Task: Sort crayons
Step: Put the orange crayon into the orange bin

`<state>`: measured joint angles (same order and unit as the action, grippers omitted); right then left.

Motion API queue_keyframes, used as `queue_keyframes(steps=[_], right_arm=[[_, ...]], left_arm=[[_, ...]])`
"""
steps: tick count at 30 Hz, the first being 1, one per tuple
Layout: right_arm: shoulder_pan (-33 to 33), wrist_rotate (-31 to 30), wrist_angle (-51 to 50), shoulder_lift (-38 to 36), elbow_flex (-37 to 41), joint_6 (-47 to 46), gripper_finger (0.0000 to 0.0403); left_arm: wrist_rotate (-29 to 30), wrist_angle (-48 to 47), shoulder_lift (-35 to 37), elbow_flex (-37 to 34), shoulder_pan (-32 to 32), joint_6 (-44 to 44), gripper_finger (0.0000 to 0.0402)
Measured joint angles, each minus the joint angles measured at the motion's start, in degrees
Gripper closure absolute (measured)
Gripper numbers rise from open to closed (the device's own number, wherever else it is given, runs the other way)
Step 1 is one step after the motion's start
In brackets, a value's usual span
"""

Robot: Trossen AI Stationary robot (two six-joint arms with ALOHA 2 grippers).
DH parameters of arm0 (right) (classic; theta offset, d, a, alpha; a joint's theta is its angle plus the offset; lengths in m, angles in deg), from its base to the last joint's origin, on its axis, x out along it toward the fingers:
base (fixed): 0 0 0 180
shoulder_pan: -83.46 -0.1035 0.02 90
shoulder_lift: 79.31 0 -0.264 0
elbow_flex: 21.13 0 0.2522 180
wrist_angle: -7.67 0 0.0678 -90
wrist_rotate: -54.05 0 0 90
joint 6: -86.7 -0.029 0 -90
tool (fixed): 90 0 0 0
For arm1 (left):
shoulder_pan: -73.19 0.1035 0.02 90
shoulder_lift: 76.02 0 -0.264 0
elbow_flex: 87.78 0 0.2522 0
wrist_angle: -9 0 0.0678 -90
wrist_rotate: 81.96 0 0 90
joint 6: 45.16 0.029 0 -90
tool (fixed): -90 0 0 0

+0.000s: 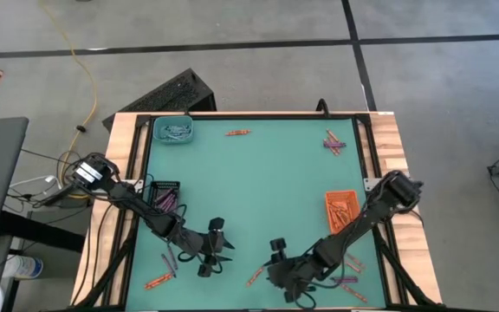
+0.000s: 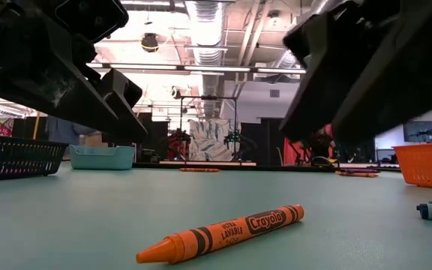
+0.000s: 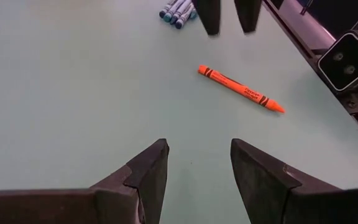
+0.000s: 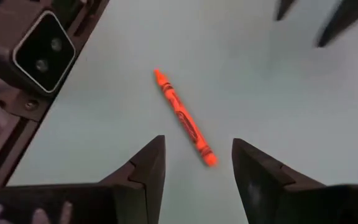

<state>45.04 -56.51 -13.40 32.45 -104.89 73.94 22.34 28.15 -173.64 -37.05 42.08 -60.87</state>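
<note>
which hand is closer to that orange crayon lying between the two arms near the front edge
Right. The right hand hangs open with the orange crayon just ahead of its fingertips; the left hand, also open, is farther back, across bare table from it.

Four cameras: one overhead, one at desk level, two wrist-mounted.
Overhead looks straight down; low looks level across the green desk (image 1: 258, 191); both wrist views, close, share one orange paper-wrapped crayon (image 3: 241, 89).

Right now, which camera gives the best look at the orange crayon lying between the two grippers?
The low view: the orange crayon lies close to the lens, its label readable. The left wrist view shows it whole but farther off. In the right wrist view it lies just ahead of the fingers, glaring. The high view shows it only small.
</note>
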Motion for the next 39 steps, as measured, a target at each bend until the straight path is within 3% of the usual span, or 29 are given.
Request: queue_keyframes(steps=[8, 26, 33, 39], right_arm=[[0.7, 3.1, 0.3, 3.9, -3.8, 5.6, 0.0240], [5.6, 11.7, -1.4, 3.9, -3.7, 6.9, 0.0244], [5.4, 13.2, 1.2, 8.9, -4.3, 6.2, 0.0244], [5.4, 12.9, -0.3, 10.9, -6.5, 5.6, 0.0293]], left_arm=[[0.1, 0.0, 0.0, 0.0, 0.0, 0.0, 0.0237], [0.0, -0.4, 0.0, 0.0, 0.0, 0.3, 0.0237], [0.0, -0.4, 0.0, 0.0, 0.0, 1.0, 0.0237], [-0.8, -0.5, 0.0, 0.0, -0.1, 1.0, 0.0237]])
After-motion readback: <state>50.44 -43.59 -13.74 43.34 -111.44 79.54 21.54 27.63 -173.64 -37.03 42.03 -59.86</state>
